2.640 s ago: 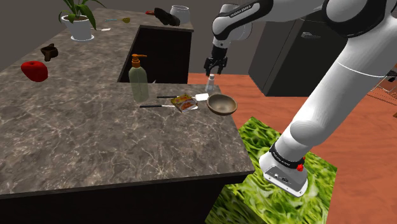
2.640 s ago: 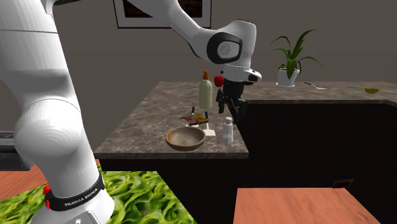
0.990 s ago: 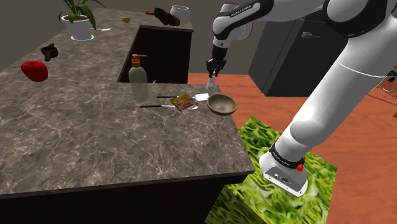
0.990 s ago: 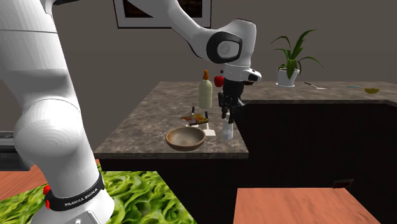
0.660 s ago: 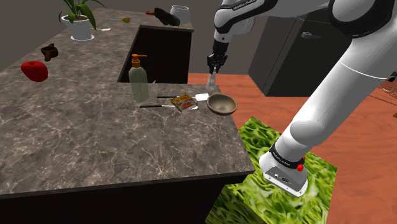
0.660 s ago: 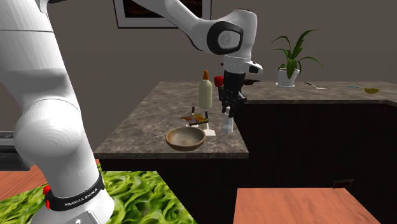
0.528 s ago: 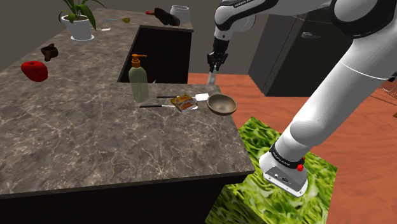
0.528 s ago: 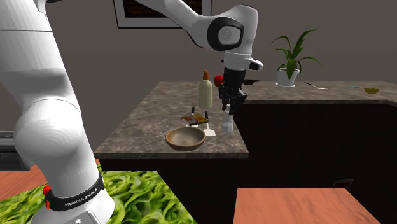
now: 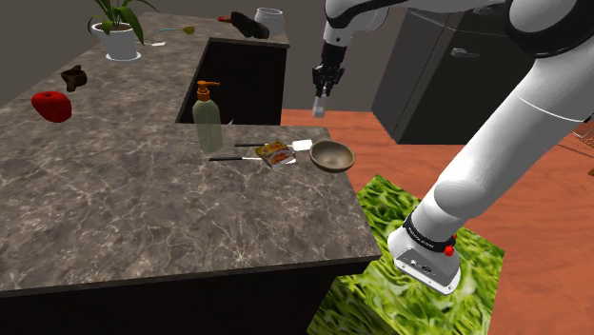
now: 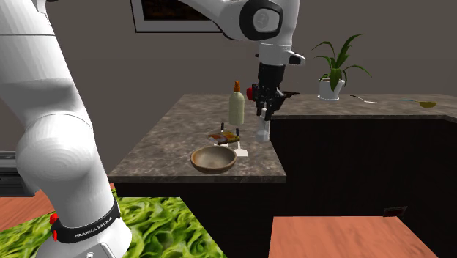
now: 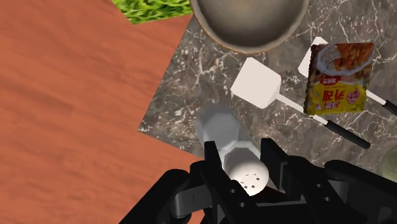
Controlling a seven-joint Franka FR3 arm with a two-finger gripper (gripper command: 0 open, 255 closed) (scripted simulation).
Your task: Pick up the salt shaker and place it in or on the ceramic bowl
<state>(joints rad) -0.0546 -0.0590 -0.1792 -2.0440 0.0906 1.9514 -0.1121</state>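
While clamping the salt shaker (image 11: 219, 129), the gripper (image 11: 243, 159) is hanging above the worktop's (image 11: 202, 76) corner. Carrying it level is paying; lowering into the bowl (image 11: 249, 25) (before releasing) is looking safer.

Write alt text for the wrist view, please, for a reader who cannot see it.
The black gripper clasps a pale salt shaker over the corner of a marbled counter. Beyond lie a white spatula, a yellow packet and a brown bowl.

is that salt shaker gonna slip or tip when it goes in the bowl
Slip seems unlikely: the gripper clasps the faceted, hard-looking salt shaker near its cap. Tall and narrow, it would likely tip or lean inside the curved bowl.
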